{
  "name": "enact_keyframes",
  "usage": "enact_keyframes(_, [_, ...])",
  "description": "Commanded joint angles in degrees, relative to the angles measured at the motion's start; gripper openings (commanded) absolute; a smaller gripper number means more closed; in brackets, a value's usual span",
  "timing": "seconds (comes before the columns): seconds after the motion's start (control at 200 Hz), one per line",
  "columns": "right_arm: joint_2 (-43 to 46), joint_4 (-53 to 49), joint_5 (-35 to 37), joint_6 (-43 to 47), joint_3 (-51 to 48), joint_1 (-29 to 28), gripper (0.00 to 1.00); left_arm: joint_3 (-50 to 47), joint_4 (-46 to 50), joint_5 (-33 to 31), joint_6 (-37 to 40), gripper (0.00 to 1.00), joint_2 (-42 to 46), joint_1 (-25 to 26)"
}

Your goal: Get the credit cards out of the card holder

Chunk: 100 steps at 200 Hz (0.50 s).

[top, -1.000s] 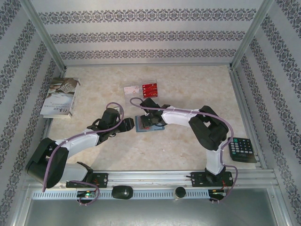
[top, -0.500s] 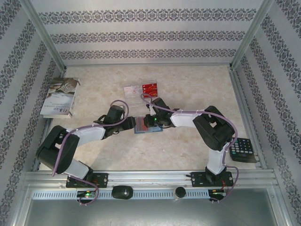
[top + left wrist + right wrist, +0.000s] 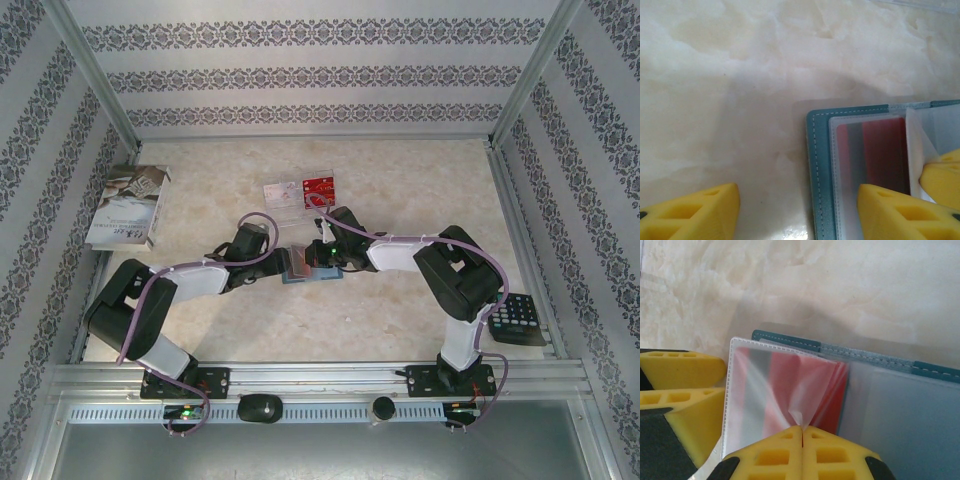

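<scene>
The teal card holder [image 3: 298, 272] lies open mid-table. In the right wrist view its edge [image 3: 785, 339] runs along the top, and a red credit card [image 3: 785, 385] sits inside a clear sleeve. My right gripper [image 3: 801, 432] is shut on a thin flap of that sleeve and lifts it. My left gripper [image 3: 797, 215] is open and straddles the holder's left edge [image 3: 817, 165]: one finger over the bare table, the other over the sleeve holding the red card [image 3: 880, 150]. From above, both grippers [image 3: 283, 265] [image 3: 318, 255] meet at the holder.
A clear tray [image 3: 290, 202] behind the holder carries a red card [image 3: 320, 186] and a pale card [image 3: 282, 190]. A white booklet [image 3: 128, 205] lies far left, and a black calculator [image 3: 515, 318] sits at the right edge. Metal rails line the table's sides.
My left arm has reached further right, so its open fingers now straddle the holder's left edge. The right gripper has drawn slightly to the right, still shut on the sleeve.
</scene>
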<state>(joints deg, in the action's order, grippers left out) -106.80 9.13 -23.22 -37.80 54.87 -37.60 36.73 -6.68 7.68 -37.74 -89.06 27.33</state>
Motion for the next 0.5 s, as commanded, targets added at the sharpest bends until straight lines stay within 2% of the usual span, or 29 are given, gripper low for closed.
enact_keyframes(0.0, [1.34,1.69,-0.57,-0.83,-0.12,0.25,0.00,2.19,-0.22,-0.23,0.65,0.64,-1.71,1.67])
enact_keyframes(0.21, [1.20,1.33,0.71,-1.37,0.02,-0.62,0.00,3.81,0.31,0.81,1.07,0.67,-0.57,3.24])
enact_keyframes(0.425, [2.48,1.38,1.89,-2.24,-0.35,-0.88,0.27,5.59,2.01,1.66,1.51,0.67,-1.23,4.40])
enact_keyframes(0.495, [4.13,0.68,3.34,-2.34,-0.83,-0.84,0.33,5.78,2.27,1.87,1.51,0.67,-1.16,4.44])
